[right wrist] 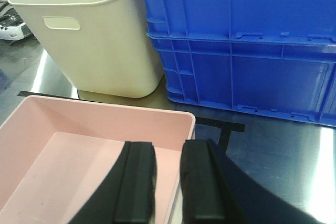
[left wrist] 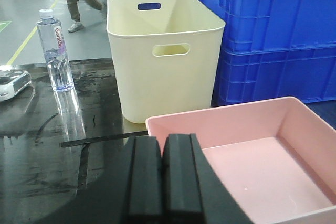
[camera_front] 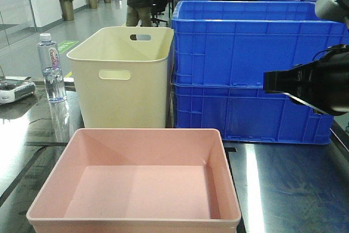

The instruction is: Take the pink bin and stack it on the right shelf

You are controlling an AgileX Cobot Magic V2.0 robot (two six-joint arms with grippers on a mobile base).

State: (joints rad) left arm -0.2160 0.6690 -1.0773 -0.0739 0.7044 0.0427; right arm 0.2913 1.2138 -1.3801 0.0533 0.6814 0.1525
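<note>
The pale pink bin (camera_front: 142, 189) rests at the front of the dark grey metal shelf (camera_front: 289, 184), empty inside. In the left wrist view my left gripper (left wrist: 161, 139) is in the air near the pink bin's (left wrist: 262, 171) left side, its fingers pressed together with nothing between them. In the right wrist view my right gripper (right wrist: 168, 148) is in the air, clear of the pink bin (right wrist: 63, 161). A clear gap remains between its fingers. Only the left gripper lies outside the front view.
A tall cream tub (camera_front: 122, 77) stands right behind the bin. Two stacked blue crates (camera_front: 256, 69) fill the back right. A water bottle (camera_front: 50, 66) and a white device (camera_front: 13, 88) sit at the left. A black part of the right arm (camera_front: 311, 83) hangs at the right.
</note>
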